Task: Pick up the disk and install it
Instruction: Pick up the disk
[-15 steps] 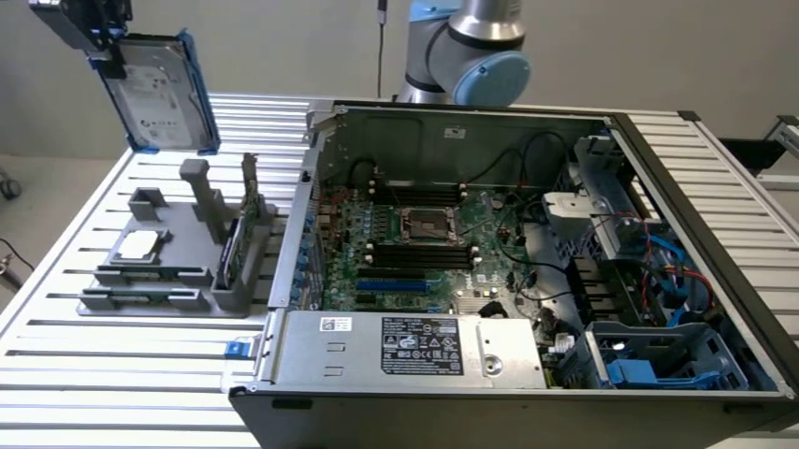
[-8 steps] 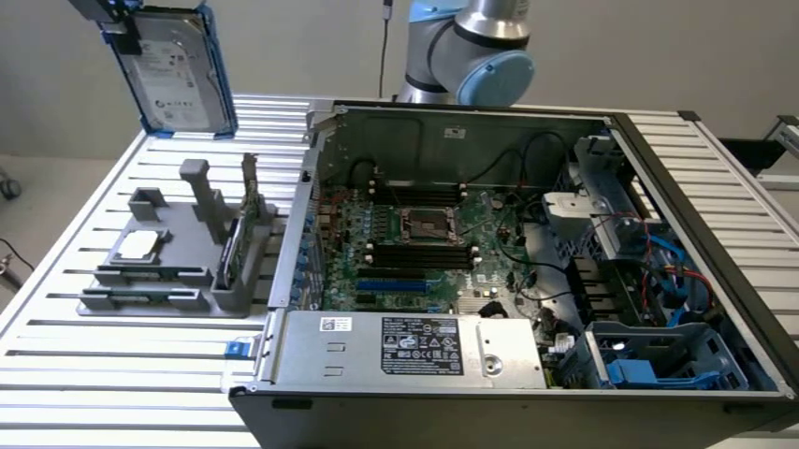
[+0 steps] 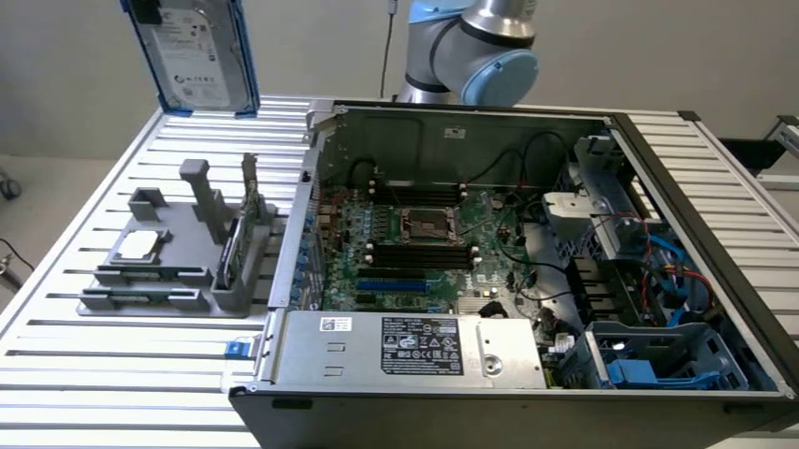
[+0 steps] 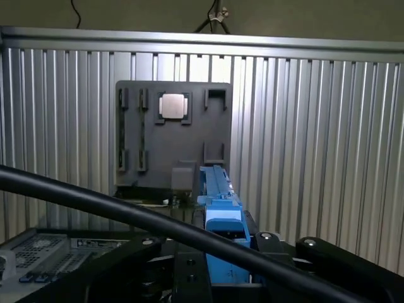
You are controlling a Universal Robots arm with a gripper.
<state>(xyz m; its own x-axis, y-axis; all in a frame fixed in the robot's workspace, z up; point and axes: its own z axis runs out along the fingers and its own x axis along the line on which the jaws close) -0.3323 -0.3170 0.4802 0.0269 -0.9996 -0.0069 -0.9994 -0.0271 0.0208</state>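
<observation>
**Disk lifted beside the open computer case.** The disk [image 3: 194, 56] is held upright in the air, label towards the camera. It is seen above the slatted desk [image 3: 75, 374], beyond the far corner of the computer case [image 3: 500, 281] on the exterior view's left. In the wrist view its blue rail [image 4: 222, 208] is gripped between the jaws, which are closed on the disk. A grey holder [image 3: 175, 271] carrying a processor chip [image 3: 138, 245] is set just beside the case, on the same side.

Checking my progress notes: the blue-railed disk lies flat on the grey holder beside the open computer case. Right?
No. The disk hangs upright in the air, clear of the grey holder, beside the open computer case; the exterior view shows it.
</observation>
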